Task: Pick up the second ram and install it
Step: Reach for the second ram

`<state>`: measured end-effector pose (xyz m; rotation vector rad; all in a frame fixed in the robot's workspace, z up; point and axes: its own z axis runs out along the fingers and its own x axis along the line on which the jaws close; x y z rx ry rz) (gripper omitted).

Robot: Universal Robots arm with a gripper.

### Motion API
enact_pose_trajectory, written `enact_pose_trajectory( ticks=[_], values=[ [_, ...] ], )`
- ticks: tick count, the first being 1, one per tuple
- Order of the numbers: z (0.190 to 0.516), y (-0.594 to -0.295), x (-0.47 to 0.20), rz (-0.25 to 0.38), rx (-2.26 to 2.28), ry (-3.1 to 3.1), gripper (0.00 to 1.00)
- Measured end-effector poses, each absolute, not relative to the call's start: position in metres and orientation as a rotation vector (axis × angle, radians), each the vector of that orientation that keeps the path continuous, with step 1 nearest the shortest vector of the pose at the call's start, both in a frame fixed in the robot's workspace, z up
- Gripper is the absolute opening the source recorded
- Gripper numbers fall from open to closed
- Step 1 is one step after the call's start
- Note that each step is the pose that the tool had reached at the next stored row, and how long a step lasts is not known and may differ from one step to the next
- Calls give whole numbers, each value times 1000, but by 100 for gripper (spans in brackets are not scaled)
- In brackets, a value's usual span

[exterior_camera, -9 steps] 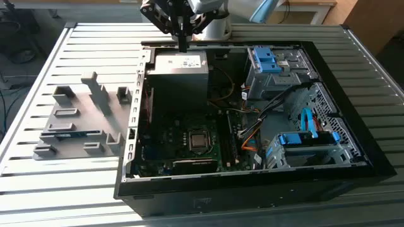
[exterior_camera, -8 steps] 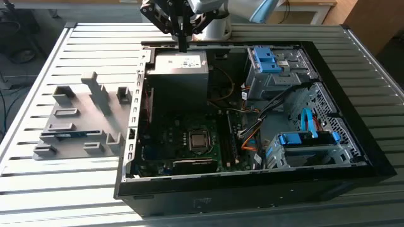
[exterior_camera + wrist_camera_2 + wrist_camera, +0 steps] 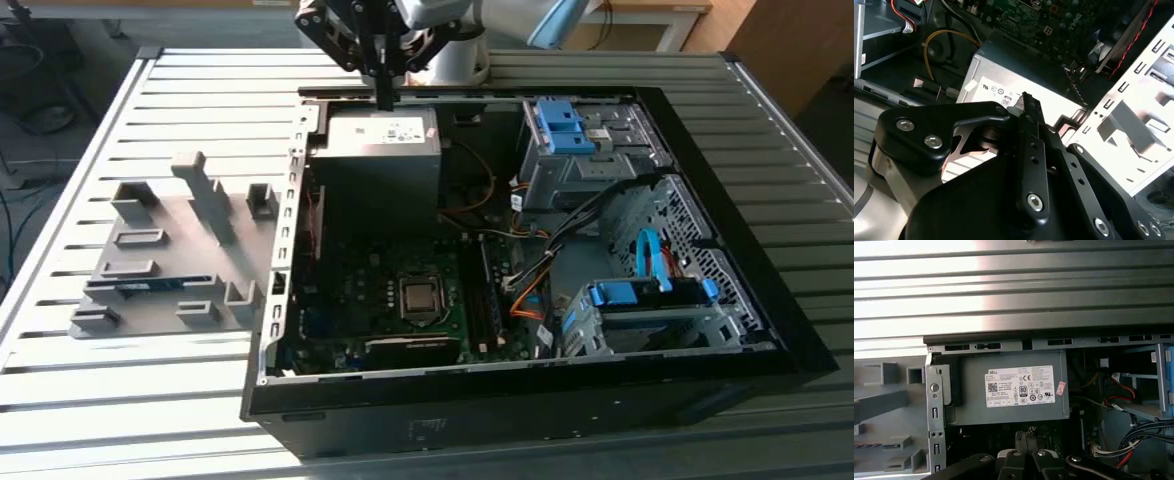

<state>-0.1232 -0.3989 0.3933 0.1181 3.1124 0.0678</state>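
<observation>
The jaws hang closed, pressed together with nothing between them, just over the far edge of the open computer case (image 3: 534, 395), at the end of the arm (image 3: 447, 20) that comes in from the far side of the slatted metal worktop (image 3: 174, 110). Directly beneath the jaws sits the grey power supply (image 3: 380, 135), its white label facing up; the first wrist view looks straight down on that label past the black fingertips (image 3: 1026, 437), which lie side by side with no gap showing. The second ram (image 3: 144, 284) is well apart from the jaws, off toward the exterior view's left and nearer that camera: a thin blue-green stick standing on edge in a slot of the grey tray (image 3: 200, 215), which lies on the worktop just outside the case wall. The jaws are not touching it. Inside the case, beyond the power supply from the jaws, the green motherboard (image 3: 360, 290) lies flat with the square processor socket (image 3: 419, 297) near its middle. To the jaws' other side, toward the exterior view's right, a blue drive bracket (image 3: 567, 125) sits on a metal cage, and farther off blue cables (image 3: 650, 255) loop over a second cage. A yellow cable (image 3: 941, 37) curls beside the power supply in the second wrist view
</observation>
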Motion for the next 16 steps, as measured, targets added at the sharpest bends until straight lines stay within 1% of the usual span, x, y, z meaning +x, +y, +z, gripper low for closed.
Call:
enact_pose_trajectory(
  ticks=[16],
  values=[
    [393, -399, -135, 68, 118, 3113, 11]
  ],
)
